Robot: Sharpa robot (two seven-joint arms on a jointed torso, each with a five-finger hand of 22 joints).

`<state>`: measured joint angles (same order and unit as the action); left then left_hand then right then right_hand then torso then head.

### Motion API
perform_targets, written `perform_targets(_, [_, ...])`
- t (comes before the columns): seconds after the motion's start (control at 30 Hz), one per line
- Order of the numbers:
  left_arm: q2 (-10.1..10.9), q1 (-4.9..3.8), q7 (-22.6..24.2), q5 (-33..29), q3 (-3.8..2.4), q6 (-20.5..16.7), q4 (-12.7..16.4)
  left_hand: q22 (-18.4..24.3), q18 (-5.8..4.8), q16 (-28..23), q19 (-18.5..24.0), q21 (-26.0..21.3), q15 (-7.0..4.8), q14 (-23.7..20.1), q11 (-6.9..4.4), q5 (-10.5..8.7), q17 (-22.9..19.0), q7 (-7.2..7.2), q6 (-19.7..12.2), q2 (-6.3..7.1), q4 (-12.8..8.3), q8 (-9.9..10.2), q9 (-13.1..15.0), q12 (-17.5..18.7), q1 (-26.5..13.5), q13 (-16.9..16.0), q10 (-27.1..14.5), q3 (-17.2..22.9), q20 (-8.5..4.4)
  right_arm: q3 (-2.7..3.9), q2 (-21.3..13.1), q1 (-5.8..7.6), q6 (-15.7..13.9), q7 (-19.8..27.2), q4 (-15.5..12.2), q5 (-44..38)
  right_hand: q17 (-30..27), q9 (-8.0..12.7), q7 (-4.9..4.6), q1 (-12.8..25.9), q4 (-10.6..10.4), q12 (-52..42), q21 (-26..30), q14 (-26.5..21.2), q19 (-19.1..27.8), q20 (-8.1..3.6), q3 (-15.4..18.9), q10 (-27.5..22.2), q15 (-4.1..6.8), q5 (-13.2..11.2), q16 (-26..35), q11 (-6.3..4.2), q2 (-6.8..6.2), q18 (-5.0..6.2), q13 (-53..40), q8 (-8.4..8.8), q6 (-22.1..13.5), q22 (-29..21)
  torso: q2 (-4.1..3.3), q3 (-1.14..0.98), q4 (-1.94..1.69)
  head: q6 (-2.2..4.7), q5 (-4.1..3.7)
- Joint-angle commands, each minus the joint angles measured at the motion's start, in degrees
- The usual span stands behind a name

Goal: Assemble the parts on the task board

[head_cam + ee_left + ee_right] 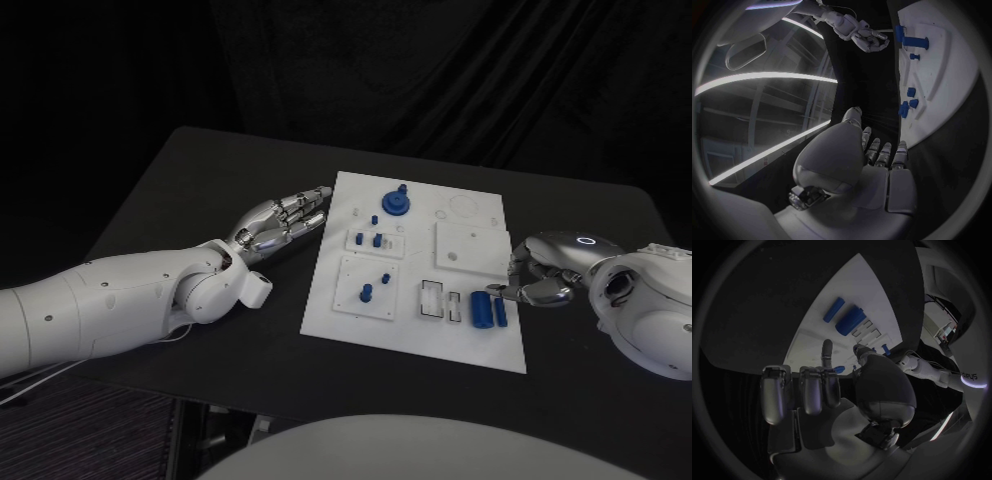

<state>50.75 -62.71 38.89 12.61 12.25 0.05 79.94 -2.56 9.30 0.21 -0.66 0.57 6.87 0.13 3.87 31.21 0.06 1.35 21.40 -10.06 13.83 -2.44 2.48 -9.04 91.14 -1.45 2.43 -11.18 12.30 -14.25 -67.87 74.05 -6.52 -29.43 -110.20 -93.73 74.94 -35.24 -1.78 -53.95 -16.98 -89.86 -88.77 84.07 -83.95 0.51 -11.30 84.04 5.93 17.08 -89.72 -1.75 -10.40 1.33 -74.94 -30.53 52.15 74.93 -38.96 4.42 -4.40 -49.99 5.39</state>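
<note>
Task board [469, 345], white, lies mid-surface between my two robot hands. My right robot hand [537, 277] rests at its near right edge, fingers curled, apparently empty. Just beside its fingertips lie two blue cylinders [489, 309], long axes pointing away from me; this hand is nearer. My left robot hand [284, 219] lies spread and empty at the opposite edge.

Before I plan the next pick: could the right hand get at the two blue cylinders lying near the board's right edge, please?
Probably yes: the right hand sits beside the blue cylinders at the task board's edge, holding nothing, with nothing between them.
</note>
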Motion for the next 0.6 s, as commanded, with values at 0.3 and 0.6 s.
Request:
perform_targets(0.3, [0.03,0.24,3.56,0.1,-0.05,0.84,0.16,-0.07,0.18,-0.21,0.05,0.02,0.39,-0.13,0.03,0.19,-0.06,0.2,-0.37,-0.85,-0.03,-0.09,0.04,0.06,0.06,-0.01,-0.3,0.47,0.41,0.01,0.12,-2.2,-0.38,-2.72,-1.42,-1.0,15.06,-3.15,0.06,-0.33,-0.01,-0.14,0.08,5.93,-5.44,-0.45,-0.13,5.96,0.45,0.17,-0.28,-0.21,0.41,-0.96,-15.06,-1.55,-1.17,14.58,0.0,0.0,0.02,-0.01,-0.34])
perform_targets(0.6, [-0.13,0.39,3.44,0.1,-0.05,1.03,-0.28,-0.07,0.18,-0.21,0.05,0.02,0.39,-0.13,0.03,0.19,-0.06,0.2,-0.37,-0.85,-0.03,-0.09,0.04,0.06,0.06,-0.01,-0.3,0.47,0.41,0.0,0.94,-3.53,-1.94,-2.01,-0.81,-1.05,15.04,-3.46,0.06,-0.48,-0.02,-0.14,0.14,5.93,-5.41,-0.45,-0.21,5.96,0.45,0.15,-0.27,-0.22,0.49,-0.94,-15.06,-1.69,-1.25,14.56,-0.07,0.03,0.1,-0.01,-0.34])
